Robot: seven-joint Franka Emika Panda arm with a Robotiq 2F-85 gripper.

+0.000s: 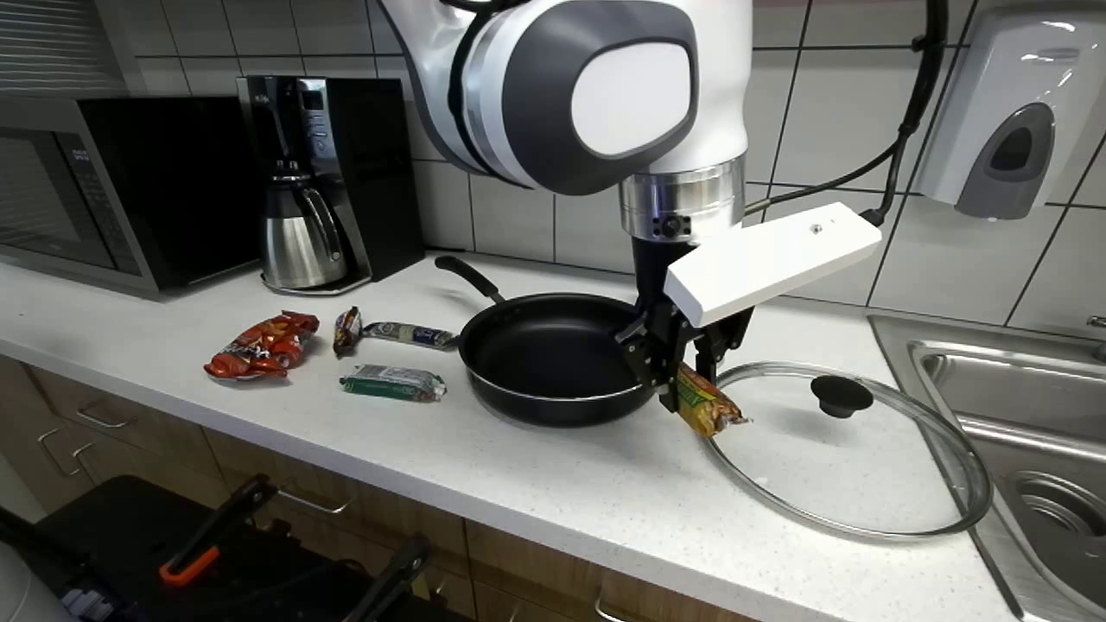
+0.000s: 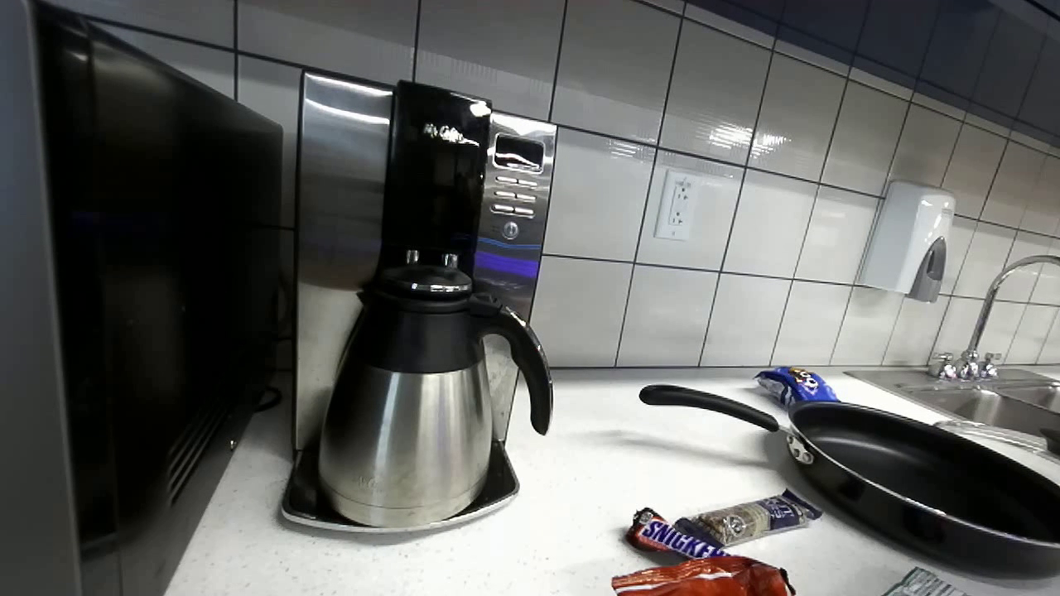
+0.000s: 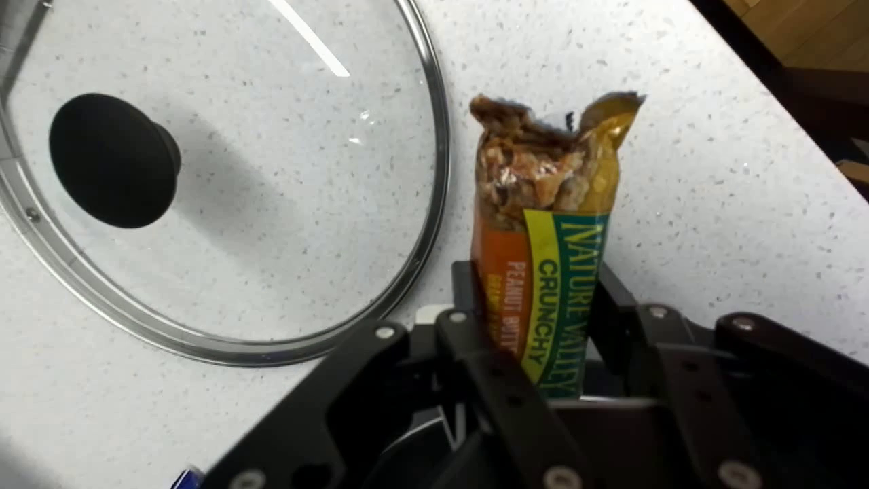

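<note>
My gripper (image 3: 536, 295) is shut on a yellow, orange and green granola bar (image 3: 546, 272), its fingers pressing the wrapper from both sides. The bar's crumpled end sticks out past the fingertips, while its lower end is hidden behind the finger links. In an exterior view the gripper (image 1: 689, 380) points down between the black frying pan (image 1: 553, 350) and a glass lid (image 1: 829, 484), and the bar (image 1: 707, 408) juts toward the counter's front, near the lid's rim. Whether the bar touches the counter or lid I cannot tell. A black knob (image 3: 112, 159) tops the lid.
Left of the pan lie a red bag (image 1: 266, 345), a Snickers (image 2: 675, 536), a grey-blue bar (image 1: 409, 334) and a green packet (image 1: 393, 383). A blue packet (image 2: 797, 386) sits behind the pan. A coffee maker (image 1: 346, 164) stands left; a sink (image 1: 1011, 415) is right.
</note>
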